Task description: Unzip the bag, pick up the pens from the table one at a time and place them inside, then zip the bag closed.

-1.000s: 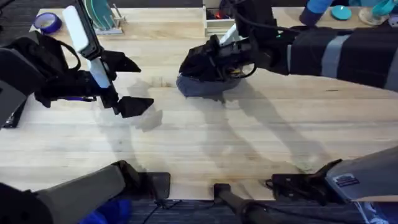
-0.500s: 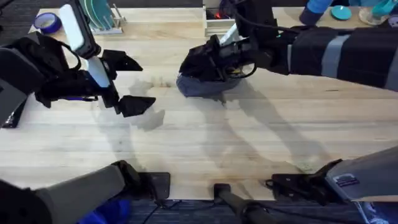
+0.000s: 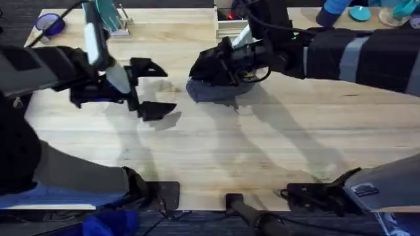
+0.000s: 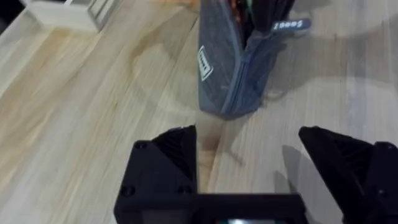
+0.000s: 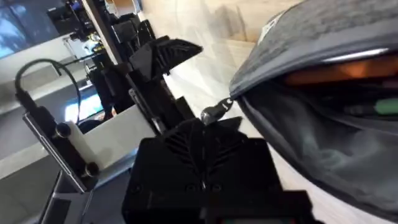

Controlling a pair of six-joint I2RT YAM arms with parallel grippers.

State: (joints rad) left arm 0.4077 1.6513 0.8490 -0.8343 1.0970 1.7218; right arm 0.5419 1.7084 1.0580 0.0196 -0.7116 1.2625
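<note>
The blue-grey fabric pencil pouch (image 4: pixel 231 68) carries a small white side label and a white printed tab; neither print can be read.

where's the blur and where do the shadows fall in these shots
Overhead: the left arm shows large and smeared, and both arms throw soft shadows on the table. Left wrist: the bag and planks are soft, with a shadow beside the bag. Right wrist: the bag's near edge is blurred, the zipper pull sharper.
</note>
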